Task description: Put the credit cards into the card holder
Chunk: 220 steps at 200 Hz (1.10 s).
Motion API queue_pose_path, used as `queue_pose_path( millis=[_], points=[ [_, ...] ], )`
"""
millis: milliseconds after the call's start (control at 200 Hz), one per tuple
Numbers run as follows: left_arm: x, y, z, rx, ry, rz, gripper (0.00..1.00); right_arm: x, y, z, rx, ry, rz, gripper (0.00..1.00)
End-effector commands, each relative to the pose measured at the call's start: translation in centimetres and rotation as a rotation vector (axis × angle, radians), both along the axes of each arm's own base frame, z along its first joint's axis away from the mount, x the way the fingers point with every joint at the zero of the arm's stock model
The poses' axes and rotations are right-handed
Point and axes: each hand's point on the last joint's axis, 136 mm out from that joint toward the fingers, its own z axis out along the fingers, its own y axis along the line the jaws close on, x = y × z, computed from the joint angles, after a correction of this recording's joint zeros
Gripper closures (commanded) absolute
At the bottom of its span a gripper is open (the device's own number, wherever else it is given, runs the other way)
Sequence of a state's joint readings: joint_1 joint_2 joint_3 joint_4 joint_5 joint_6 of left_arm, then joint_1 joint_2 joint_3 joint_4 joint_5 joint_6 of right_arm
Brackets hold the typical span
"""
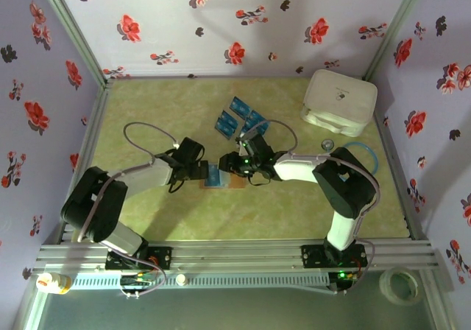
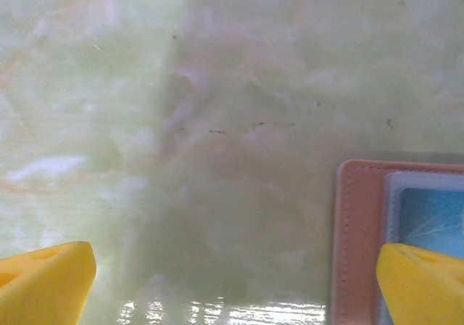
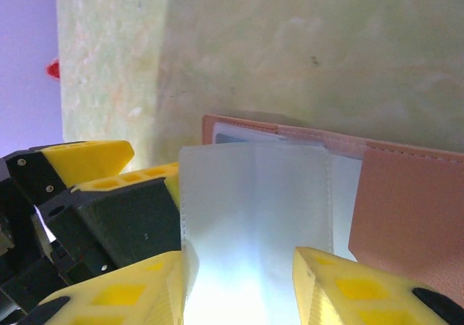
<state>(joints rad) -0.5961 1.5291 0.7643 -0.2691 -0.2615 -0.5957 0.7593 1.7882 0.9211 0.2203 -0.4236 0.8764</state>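
Observation:
The brown card holder (image 1: pixel 234 180) lies open on the table between both grippers, with one blue card (image 1: pixel 213 175) in its left half. Several more blue credit cards (image 1: pixel 239 118) lie loose behind it. My left gripper (image 1: pixel 204 171) is open at the holder's left edge. In the left wrist view its gripper (image 2: pixel 232 285) spans bare table, and the right fingertip (image 2: pixel 420 285) sits over the holder (image 2: pixel 359 238) and its card (image 2: pixel 435 212). My right gripper (image 3: pixel 239 289) is partly open around a clear plastic sleeve (image 3: pixel 254 209) of the holder (image 3: pixel 406 216), which stands lifted and creased.
A big white rounded box (image 1: pixel 339 102) stands at the back right. A blue ring (image 1: pixel 360 155) and a small round object (image 1: pixel 326 145) lie in front of it. The left gripper's fingers (image 3: pixel 87 162) are close beside my right gripper.

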Motion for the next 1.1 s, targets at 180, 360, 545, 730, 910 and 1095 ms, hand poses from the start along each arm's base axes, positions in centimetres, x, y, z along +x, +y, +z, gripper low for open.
queue_pose_path(
  millis=[180, 360, 545, 730, 910, 1095],
  points=[
    [0.3, 2.2, 0.9, 0.016, -0.023, 0.053, 0.0, -0.1, 3.6, 1.0, 0.06, 0.006, 0.043, 0.58],
    [0.2, 3.0, 1.2, 0.016, -0.021, 0.057, 0.0, 0.1, 4.3, 1.9, 0.067, -0.018, 0.049, 0.59],
    [0.0, 2.8, 1.1, 0.006, -0.017, 0.038, 0.0, 0.1, 2.1, 2.7, -0.037, -0.077, 0.051, 0.58],
    [-0.1, 2.1, 1.4, -0.022, -0.026, 0.014, 0.0, 0.3, -2.0, 2.0, -0.214, -0.124, 0.015, 0.53],
    [-0.3, 1.0, 1.6, -0.037, -0.033, -0.025, 0.0, 0.3, -4.0, 0.6, -0.309, -0.122, 0.01, 0.51],
    [-0.5, 0.2, 1.1, -0.034, -0.023, -0.046, 0.0, 0.4, -4.2, -0.7, -0.33, -0.105, 0.005, 0.51]
  ],
)
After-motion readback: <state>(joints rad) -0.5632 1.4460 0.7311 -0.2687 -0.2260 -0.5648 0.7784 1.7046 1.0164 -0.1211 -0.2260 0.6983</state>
